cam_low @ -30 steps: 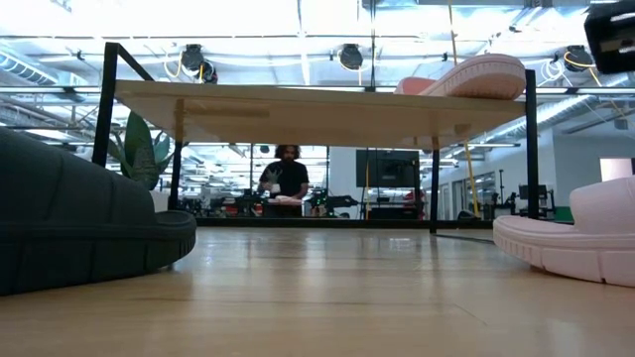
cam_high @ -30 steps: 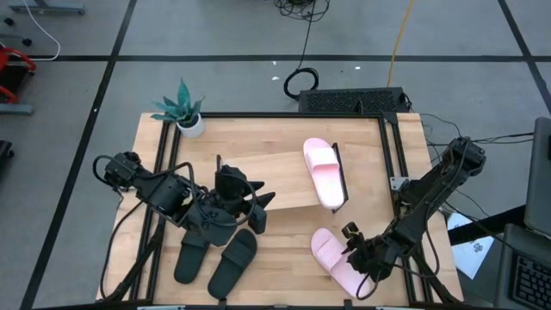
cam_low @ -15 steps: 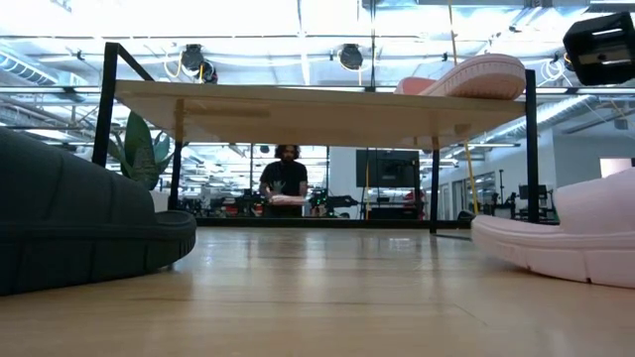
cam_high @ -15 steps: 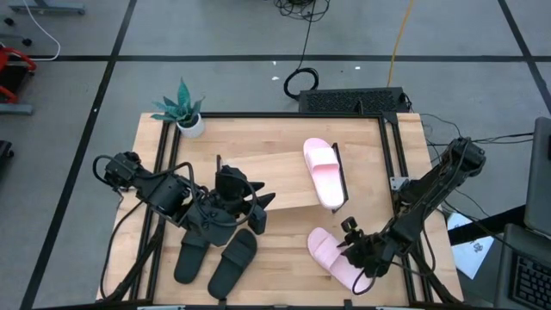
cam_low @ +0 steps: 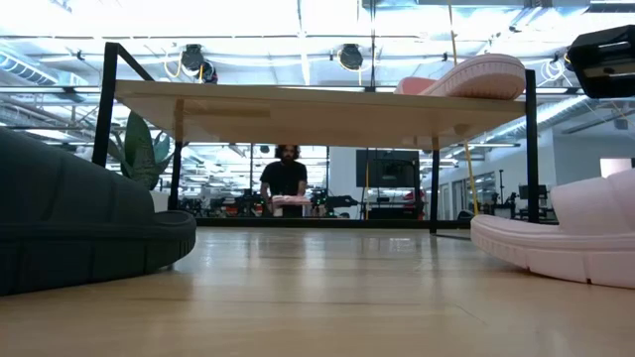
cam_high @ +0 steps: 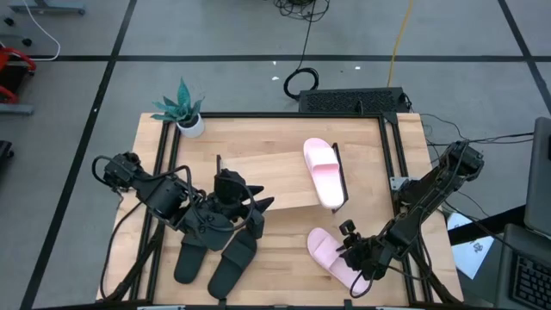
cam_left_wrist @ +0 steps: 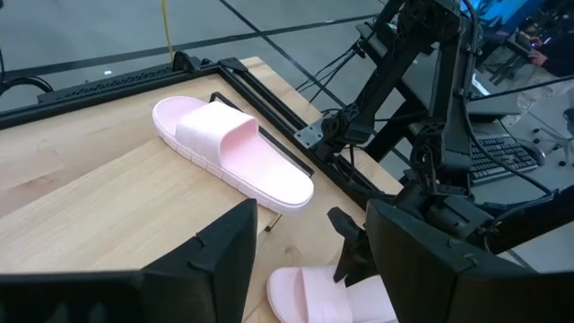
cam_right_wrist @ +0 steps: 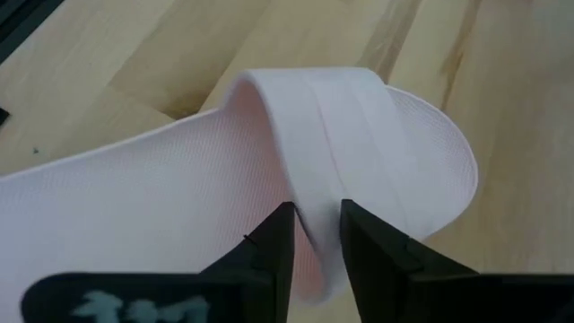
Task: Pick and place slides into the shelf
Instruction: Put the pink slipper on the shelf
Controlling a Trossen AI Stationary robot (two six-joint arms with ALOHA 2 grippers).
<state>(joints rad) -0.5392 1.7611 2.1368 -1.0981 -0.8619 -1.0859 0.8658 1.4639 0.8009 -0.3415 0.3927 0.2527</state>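
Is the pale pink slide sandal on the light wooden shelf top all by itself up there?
Yes, one pale pink slide sandal lies alone on the shelf.

Under the shelf the table lies open; one pink slide occupies its right end, and two dark slides its left.

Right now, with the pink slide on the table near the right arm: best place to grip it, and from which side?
Grip the wide strap of the pink slide on the table, coming down from above. The slide lies flat, sole down, so its strap arches up as the only raised part thin enough to pinch. The right gripper already has one finger on each side of that strap, closing in on it.
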